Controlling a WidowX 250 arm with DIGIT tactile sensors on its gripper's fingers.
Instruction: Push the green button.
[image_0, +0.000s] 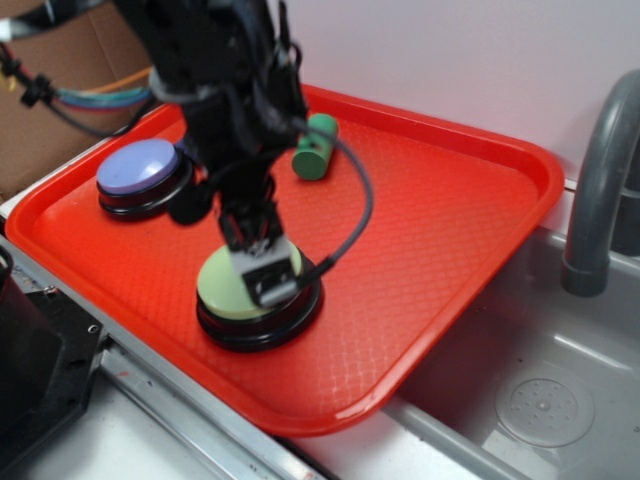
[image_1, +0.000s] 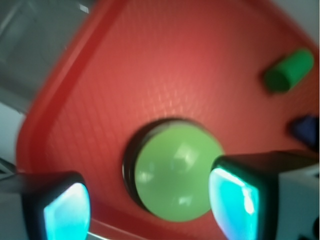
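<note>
A: Green button (image_0: 232, 280) location?
B: Front-left part of the red tray (image_0: 450, 230), pale-green dome on a black base. Gripper (image_0: 265, 275) is right on top of the dome; actual contact is blurred.
A: Fingers?
B: Wrist view: spread wide, one finger (image_1: 67, 207) on each side of the button, holding nothing.
A: Nearby?
B: Purple button (image_0: 140, 170) back-left, small green cylinder (image_0: 315, 148) on its side near the far rim, grey sink (image_0: 540, 400) to the right.
</note>
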